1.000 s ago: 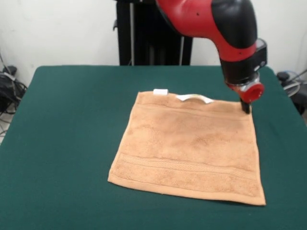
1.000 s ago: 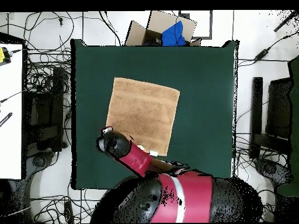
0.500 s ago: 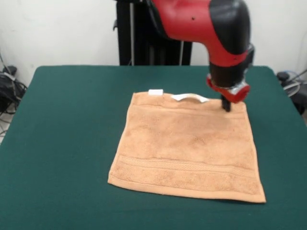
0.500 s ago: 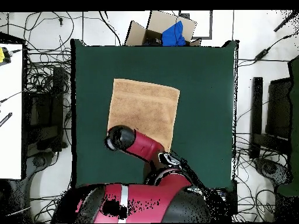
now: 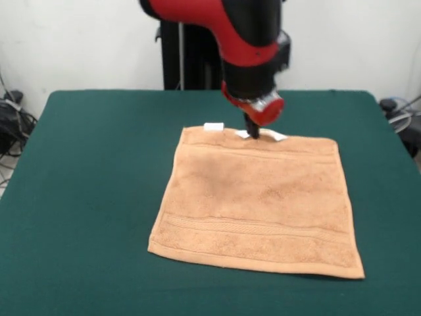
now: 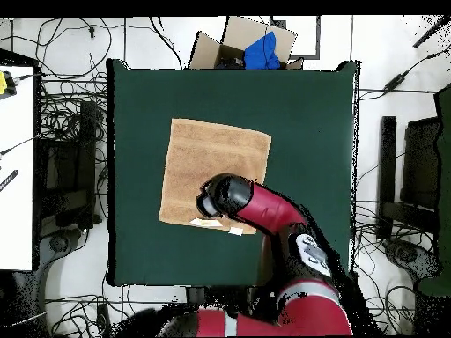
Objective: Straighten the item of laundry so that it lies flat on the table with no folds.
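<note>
The peach-orange hand towel (image 5: 256, 201) lies spread near the middle of the green table (image 5: 85, 197), nearly flat, with a small white tag (image 5: 213, 126) at its far hem and a white strip (image 5: 273, 135) turned up beside it. The gripper (image 5: 252, 131) stands at that far hem; it is closed. Beyond the table in the overhead view are a cardboard box (image 6: 236, 40) with blue cloth (image 6: 262, 51) and tangled cables (image 6: 62, 114).

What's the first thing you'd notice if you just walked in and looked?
A big red and black robot arm reaches down, its gripper at the far edge of an orange towel. The towel lies spread out nearly flat in the middle of a dark green table.
</note>
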